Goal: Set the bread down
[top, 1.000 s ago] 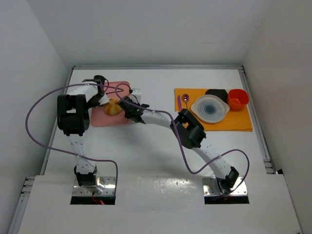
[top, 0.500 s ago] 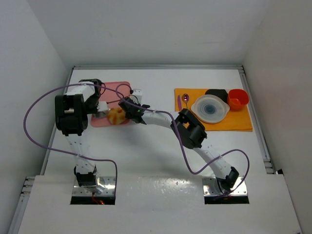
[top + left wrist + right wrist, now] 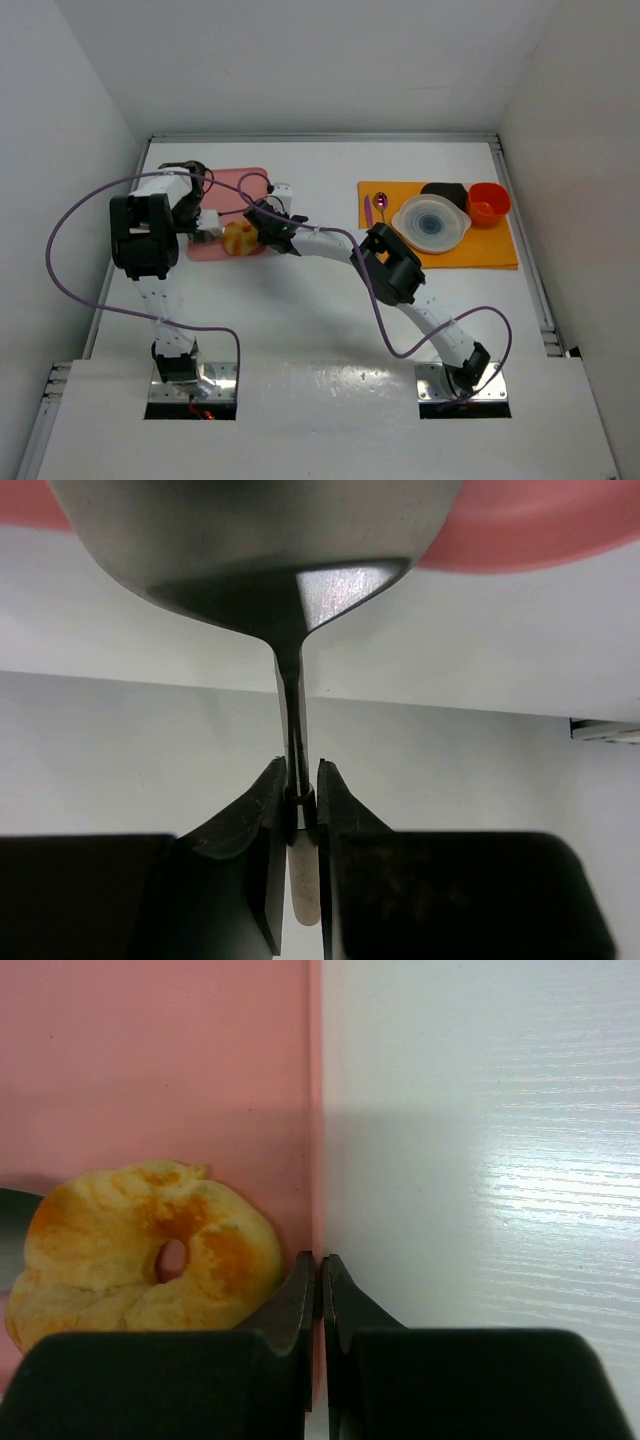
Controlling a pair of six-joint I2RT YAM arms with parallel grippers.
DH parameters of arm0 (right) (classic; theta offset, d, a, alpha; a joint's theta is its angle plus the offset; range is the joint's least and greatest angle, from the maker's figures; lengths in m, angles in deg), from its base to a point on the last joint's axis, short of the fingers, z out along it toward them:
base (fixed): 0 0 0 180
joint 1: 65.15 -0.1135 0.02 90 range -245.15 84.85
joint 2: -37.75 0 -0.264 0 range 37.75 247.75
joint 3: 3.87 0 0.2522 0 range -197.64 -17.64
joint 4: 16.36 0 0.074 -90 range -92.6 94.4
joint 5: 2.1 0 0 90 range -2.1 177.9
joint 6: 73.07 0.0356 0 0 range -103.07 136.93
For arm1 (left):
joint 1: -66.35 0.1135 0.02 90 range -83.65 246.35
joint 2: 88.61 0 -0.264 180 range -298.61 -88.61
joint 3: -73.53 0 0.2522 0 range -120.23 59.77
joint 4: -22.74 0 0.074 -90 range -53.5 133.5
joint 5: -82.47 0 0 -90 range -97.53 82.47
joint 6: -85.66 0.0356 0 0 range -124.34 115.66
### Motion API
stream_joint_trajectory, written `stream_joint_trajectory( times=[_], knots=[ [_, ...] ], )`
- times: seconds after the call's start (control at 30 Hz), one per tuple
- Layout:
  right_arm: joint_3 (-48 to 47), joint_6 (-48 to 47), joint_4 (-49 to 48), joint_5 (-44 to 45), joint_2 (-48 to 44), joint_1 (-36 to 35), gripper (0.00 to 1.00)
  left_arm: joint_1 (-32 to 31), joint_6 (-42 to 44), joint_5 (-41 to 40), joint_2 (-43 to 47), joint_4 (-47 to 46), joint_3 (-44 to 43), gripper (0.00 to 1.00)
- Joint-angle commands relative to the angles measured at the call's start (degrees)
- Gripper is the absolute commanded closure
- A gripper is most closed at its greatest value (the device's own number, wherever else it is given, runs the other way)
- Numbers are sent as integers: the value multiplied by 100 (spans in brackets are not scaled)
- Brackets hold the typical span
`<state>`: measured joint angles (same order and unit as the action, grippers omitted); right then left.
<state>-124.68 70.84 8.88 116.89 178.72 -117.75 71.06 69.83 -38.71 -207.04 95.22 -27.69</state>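
Observation:
The bread (image 3: 237,239), a golden bun with browner marks, lies near the front edge of a pink board (image 3: 235,185). In the right wrist view the bread (image 3: 140,1245) sits just left of my jaws on the board (image 3: 150,1060). My right gripper (image 3: 262,225) (image 3: 321,1260) is shut, pinching the board's right edge. My left gripper (image 3: 207,222) (image 3: 297,780) is shut on the thin handle of a metal spatula (image 3: 250,540), whose blade points at the bread from the left. A grey edge (image 3: 12,1205) shows beside the bread.
An orange mat (image 3: 480,250) at the right holds a white plate (image 3: 431,222), a black container (image 3: 445,190), a red cup (image 3: 488,202) and a purple spoon (image 3: 381,205). Purple cables loop over both arms. Walls enclose the table on three sides.
The bread has shifted toward the board's front edge and now shows browner marks. My left gripper with the spatula has swung down to the bread's left. The right gripper has stayed put.

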Motion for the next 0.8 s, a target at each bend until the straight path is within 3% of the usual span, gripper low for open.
stream_joint_trajectory(
  times=[0.0, 0.17, 0.3, 0.77],
  knots=[
    [-36, -73, 91, 159, -236, 22, 100, -224, -78, 366, 136, 253, -61, 100],
    [-80, -117, 108, 150, -219, 13, 100, -383, -219, 586, 14, 316, -113, 100],
    [-115, -118, 152, 168, -210, 22, 100, -506, -447, 1209, -171, 929, -630, 100],
    [-45, -170, 108, 177, -289, 30, 100, -559, -904, 2563, -365, 1256, -526, 100]
  ],
)
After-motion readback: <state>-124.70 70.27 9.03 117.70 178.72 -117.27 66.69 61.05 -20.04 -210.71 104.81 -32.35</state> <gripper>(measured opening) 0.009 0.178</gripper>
